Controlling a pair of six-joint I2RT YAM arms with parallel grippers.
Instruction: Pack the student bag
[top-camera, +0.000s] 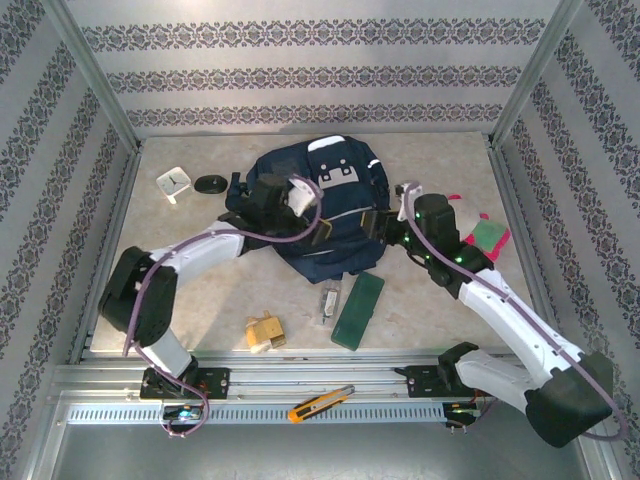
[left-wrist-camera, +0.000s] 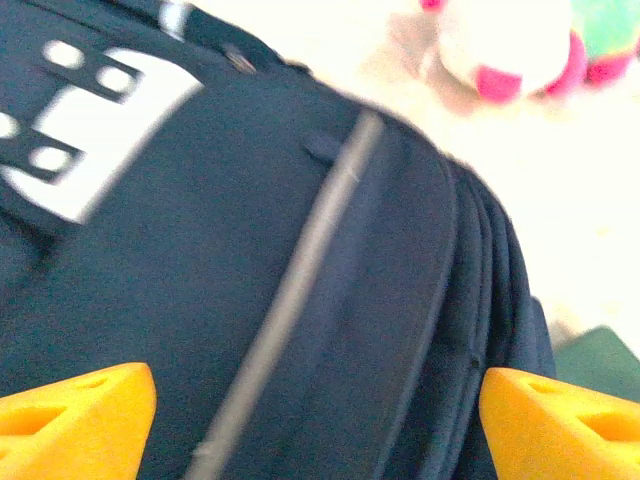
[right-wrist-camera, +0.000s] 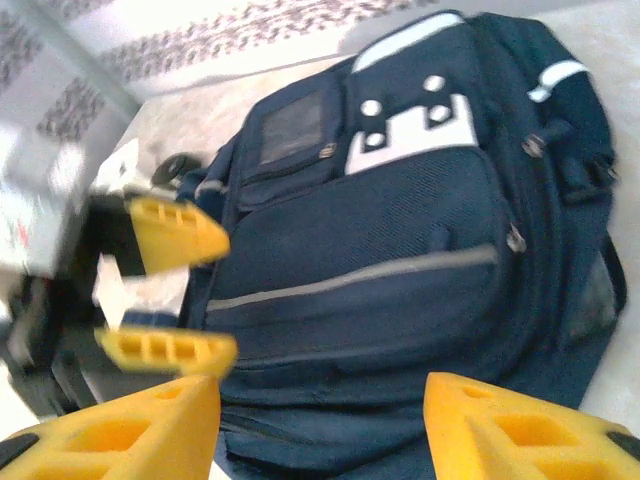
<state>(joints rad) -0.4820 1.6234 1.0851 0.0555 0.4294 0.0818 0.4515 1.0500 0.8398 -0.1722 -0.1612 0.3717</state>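
Observation:
The student bag (top-camera: 335, 175) is a dark navy backpack lying flat at mid-table, white patch toward the far wall. My left gripper (top-camera: 318, 228) hovers over the bag's front; in the left wrist view its yellow fingers (left-wrist-camera: 80, 420) stand wide apart over the navy fabric and the light stripe (left-wrist-camera: 300, 290), open (left-wrist-camera: 315, 425). My right gripper (top-camera: 376, 228) sits at the bag's right side. The right wrist view looks along the bag (right-wrist-camera: 400, 230), with this gripper (right-wrist-camera: 320, 430) open and nothing gripped. The left gripper's fingers (right-wrist-camera: 170, 235) show there, also apart.
A green case (top-camera: 358, 310) and a small clear item (top-camera: 329, 300) lie in front of the bag. A tan block (top-camera: 265, 332) lies at front left, a utility knife (top-camera: 320, 402) on the rail. A white square thing (top-camera: 173, 183), a black disc (top-camera: 209, 184) and a pink-green toy (top-camera: 488, 238) flank the bag.

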